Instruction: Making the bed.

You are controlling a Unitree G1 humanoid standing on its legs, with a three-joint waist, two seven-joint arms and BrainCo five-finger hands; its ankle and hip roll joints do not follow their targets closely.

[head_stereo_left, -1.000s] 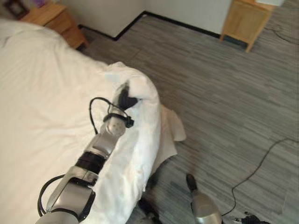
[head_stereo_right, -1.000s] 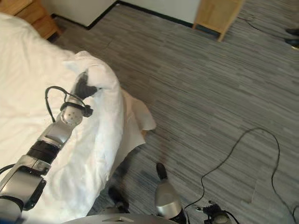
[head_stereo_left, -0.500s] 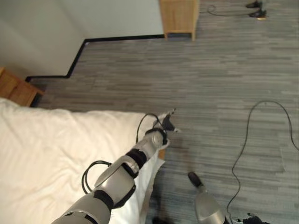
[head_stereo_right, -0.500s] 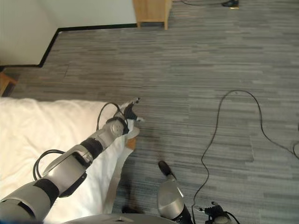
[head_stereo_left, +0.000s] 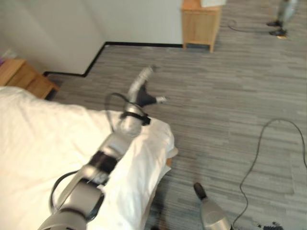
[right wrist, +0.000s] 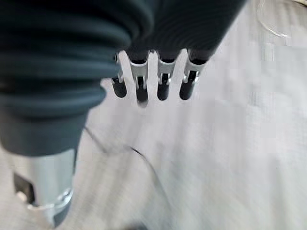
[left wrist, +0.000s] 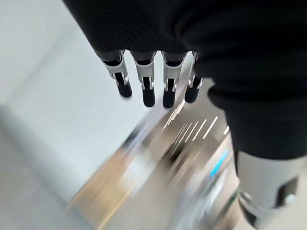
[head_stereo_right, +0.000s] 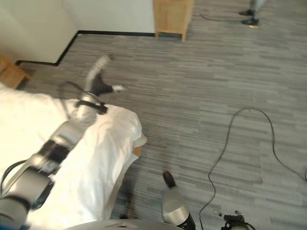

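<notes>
White duvet (head_stereo_left: 139, 163) lies released at the bed's corner; our left hand (head_stereo_left: 142, 91) has lifted clear, fingers relaxed, holding nothing.

Left hand (head_stereo_left: 144, 86), fingers straight and holding nothing, raised past the bed's (head_stereo_left: 38, 143) foot corner, over bare grey carpet (head_stereo_left: 225, 96). The white duvet (head_stereo_left: 144, 153) bunches at that corner, draped over the edge and lying under the forearm. Open floor runs wide from the bed's side to the far wall. Obstacles: a wooden nightstand (head_stereo_left: 24, 79) tight against the bed's far edge, a wooden cabinet (head_stereo_left: 200, 24) by the far wall, a person's feet (head_stereo_left: 278, 26) beyond it.
</notes>
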